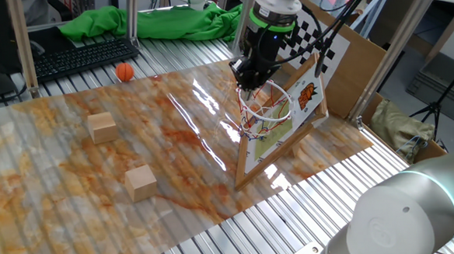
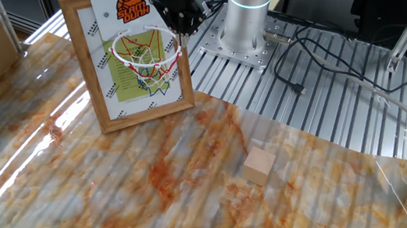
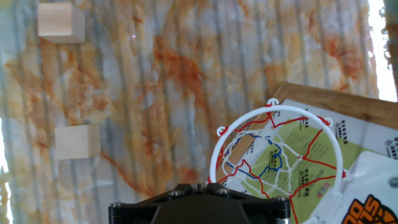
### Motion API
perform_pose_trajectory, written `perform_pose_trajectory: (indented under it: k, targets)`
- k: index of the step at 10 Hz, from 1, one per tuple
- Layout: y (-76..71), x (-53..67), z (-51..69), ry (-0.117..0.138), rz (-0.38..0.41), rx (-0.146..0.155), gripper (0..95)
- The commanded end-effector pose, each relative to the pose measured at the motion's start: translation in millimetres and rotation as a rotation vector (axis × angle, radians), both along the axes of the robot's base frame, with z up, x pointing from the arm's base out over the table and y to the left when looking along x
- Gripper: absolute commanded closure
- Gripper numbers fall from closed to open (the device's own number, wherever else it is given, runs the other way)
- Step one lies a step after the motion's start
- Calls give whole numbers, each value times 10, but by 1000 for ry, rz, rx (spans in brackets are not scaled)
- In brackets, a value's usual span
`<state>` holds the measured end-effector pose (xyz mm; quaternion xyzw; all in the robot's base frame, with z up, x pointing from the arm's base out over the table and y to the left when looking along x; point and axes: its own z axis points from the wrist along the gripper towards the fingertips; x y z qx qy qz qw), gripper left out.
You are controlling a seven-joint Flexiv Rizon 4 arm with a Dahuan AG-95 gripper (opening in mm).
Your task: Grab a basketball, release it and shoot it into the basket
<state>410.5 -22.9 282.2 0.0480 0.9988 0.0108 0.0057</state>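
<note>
Hand view looks straight down past my gripper's (image 3: 199,205) black housing onto the basket (image 3: 277,155), its white hoop and net lying just ahead of the fingers. My fingertips are cut off at the bottom edge, but the fixed views show them pressed together. Nothing orange shows between them in any view.

From one fixed view, my gripper (image 1: 249,75) hangs at the edge of the basket's (image 1: 266,109) rim, a poor spot for a drop because the net sits off to one side. The wood-framed backboard (image 1: 300,111) leans back behind the rim, propped so the hoop juts out over the marbled mat (image 1: 74,182), leaving free approach from above.

The basketball (image 1: 124,71), however, lies well apart from the basket, near the far edge of the mat beside the black keyboard (image 1: 75,57). It rests on the surface alone, with nothing touching it. I judge I am holding nothing, and whether this ball went through the net I cannot say.

Two wooden cubes (image 1: 102,126) (image 1: 140,182) sit on the mat away from the basket, clear of any drop line. The other fixed view shows the gripper (image 2: 179,19) above the rim's back edge, close to the backboard's (image 2: 132,52) orange print.
</note>
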Motion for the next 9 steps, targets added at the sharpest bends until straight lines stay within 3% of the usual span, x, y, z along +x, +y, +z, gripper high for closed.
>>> perform_pose_trajectory:
  k: [1,5,9]
  targets:
    - [-5,-4,4,40,6,-15,950]
    - [-5,-4,4,63,-28,-16,950]
    - [-5,-4,4,84,27,-20,950]
